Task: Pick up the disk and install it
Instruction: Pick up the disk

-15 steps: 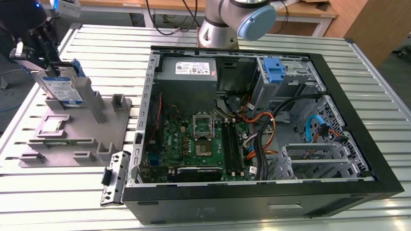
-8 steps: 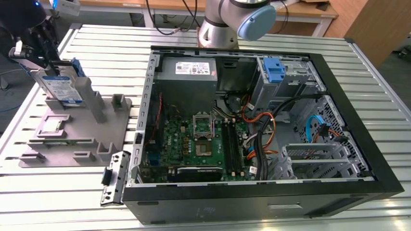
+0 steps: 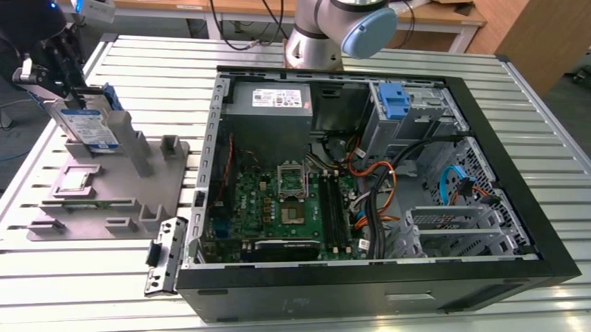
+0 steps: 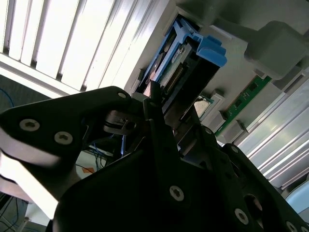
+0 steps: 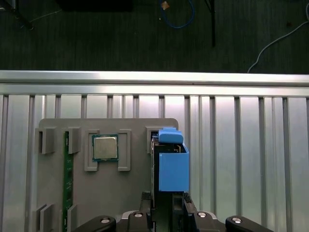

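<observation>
Two stages make up this job, lifting and fitting, and you should judge neither of them complete.

1. Location of the disk. The disk (image 3: 88,124) stands on edge in a slot of the grey holder tray (image 3: 138,200). The tray sits on the slatted table (image 3: 93,290), at the exterior view's left, well apart from the open computer case (image 3: 517,207). In the first wrist view, a processor chip (image 5: 105,147) and a memory stick (image 5: 68,179) rest in neighbouring slots of the same tray.

2. State of the gripper. The gripper (image 3: 44,76) sits at the disk's upper end and straddles it. In both wrist views the disk's blue-railed end sticks out beyond the fingertips. You cannot tell whether the gripper is clamped on the disk or merely placed around it.

3. Work remaining. The disk is not yet clear of its slot. Inside the case, the metal cage with the blue latch (image 3: 394,100) holds no disk, so treat the fitting stage as wholly outstanding.
</observation>
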Available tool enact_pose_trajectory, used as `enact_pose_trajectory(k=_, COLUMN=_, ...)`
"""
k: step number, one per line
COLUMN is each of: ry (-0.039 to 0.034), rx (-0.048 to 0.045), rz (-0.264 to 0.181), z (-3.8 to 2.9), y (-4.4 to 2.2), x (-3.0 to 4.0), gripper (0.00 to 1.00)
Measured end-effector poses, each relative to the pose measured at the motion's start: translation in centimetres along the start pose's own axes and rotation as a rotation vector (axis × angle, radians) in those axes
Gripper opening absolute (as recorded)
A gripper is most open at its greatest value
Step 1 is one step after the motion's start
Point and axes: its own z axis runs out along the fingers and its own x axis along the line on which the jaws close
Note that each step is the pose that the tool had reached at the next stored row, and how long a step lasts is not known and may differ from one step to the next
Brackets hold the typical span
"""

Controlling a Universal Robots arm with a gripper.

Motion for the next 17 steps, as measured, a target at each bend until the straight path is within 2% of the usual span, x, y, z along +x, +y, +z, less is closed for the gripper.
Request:
enact_pose_trajectory(k=5, ry=0.0001, rx=-0.0001, rz=0.0, z=-0.02, y=0.0, x=0.0, gripper=0.35)
enact_pose_trajectory(k=7, ry=0.0003, rx=-0.0005, rz=0.0, z=-0.4, y=0.02, x=-0.02, gripper=0.35)
enact_pose_trajectory(k=9, ry=0.0, rx=0.0, rz=0.0, z=-1.06, y=0.04, x=-0.05, gripper=0.35)
enact_pose_trajectory(k=17, ry=-0.0013, rx=-0.0001, rz=0.0, z=-4.65, y=0.17, x=-0.21, gripper=0.35)
